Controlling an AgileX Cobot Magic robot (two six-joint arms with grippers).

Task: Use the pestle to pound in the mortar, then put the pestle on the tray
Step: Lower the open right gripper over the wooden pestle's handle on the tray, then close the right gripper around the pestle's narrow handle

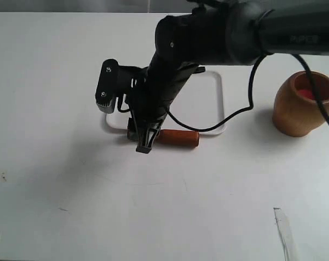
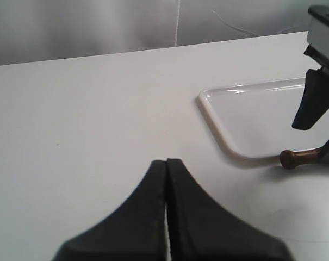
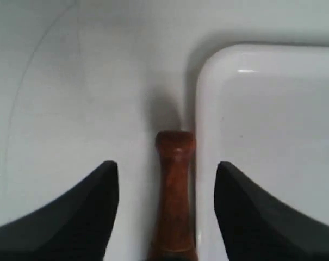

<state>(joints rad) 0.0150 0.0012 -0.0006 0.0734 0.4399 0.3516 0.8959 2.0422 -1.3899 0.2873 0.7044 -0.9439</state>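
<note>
The reddish-brown pestle lies flat on the table along the near rim of the white tray, outside it. My right gripper reaches across to it and stands open, one finger on each side of the pestle's thin neck, not touching it; the tray lies right beside it. The small knob shows at the tray's corner. The wooden mortar, red inside, stands at the far right. My left gripper is shut on nothing, above bare table; it does not show in the exterior view.
The right arm's black cable droops over the tray's right part. A strip of clear tape lies near the front right. The table's far edge meets a grey backdrop.
</note>
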